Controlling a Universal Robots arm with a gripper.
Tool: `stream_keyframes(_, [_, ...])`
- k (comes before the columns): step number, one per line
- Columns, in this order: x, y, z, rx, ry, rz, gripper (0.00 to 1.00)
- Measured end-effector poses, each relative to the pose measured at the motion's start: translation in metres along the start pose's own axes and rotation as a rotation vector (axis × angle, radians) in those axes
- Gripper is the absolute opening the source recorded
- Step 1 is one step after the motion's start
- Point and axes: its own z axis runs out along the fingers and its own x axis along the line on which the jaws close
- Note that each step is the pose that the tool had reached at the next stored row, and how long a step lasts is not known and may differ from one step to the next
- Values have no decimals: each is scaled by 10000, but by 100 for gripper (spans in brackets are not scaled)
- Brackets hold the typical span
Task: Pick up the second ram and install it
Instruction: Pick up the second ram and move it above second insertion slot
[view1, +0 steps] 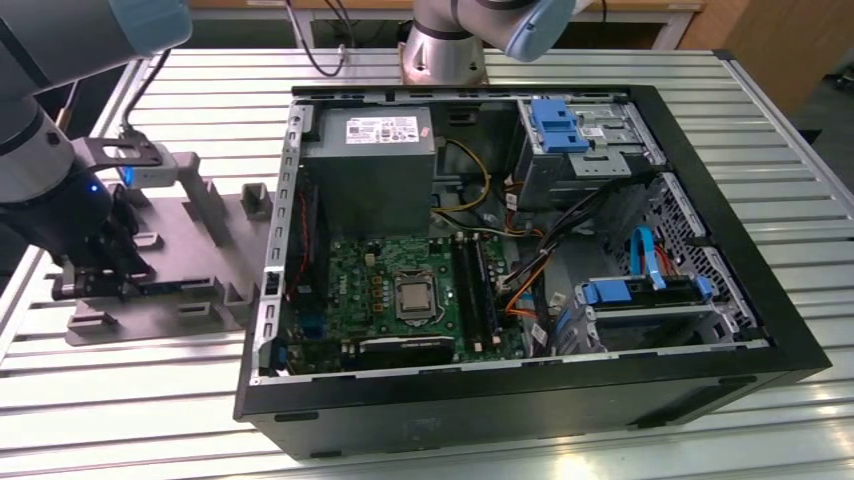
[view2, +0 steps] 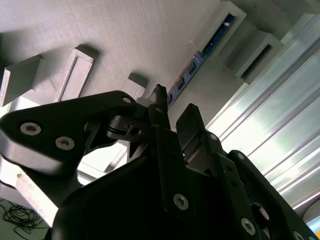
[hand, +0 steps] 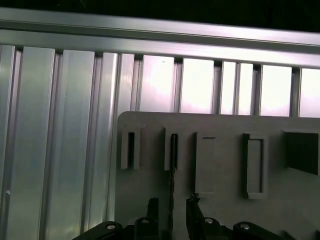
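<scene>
The second ram (hand: 173, 165) stands on its thin edge in a slot of the grey holder plate (hand: 220, 125), seen as a narrow dark strip. In the second wrist view the second ram (view2: 200, 62) shows as a dark strip with blue patches, running away from the fingertips. My gripper (hand: 172, 206) is open, with one finger on each side of the stick's near end and a gap to both. In the second wrist view the gripper (view2: 175, 107) hovers just over that end. The exterior view has the gripper (view1: 100, 280) low over the holder plate (view1: 187, 250), left of the computer case.
The open black computer case (view1: 747, 330) lies on the slatted metal table (view1: 160, 400), with the green motherboard (view1: 360, 275) and its long black slots (view1: 470, 285) inside. Upright grey blocks (view1: 200, 190) rise from the holder plate. Cables (view1: 534, 270) cross the case.
</scene>
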Motion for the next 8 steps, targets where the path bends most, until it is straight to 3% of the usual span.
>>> stream_keyframes(8, [1, 0, 53, 3, 4, 0, 36])
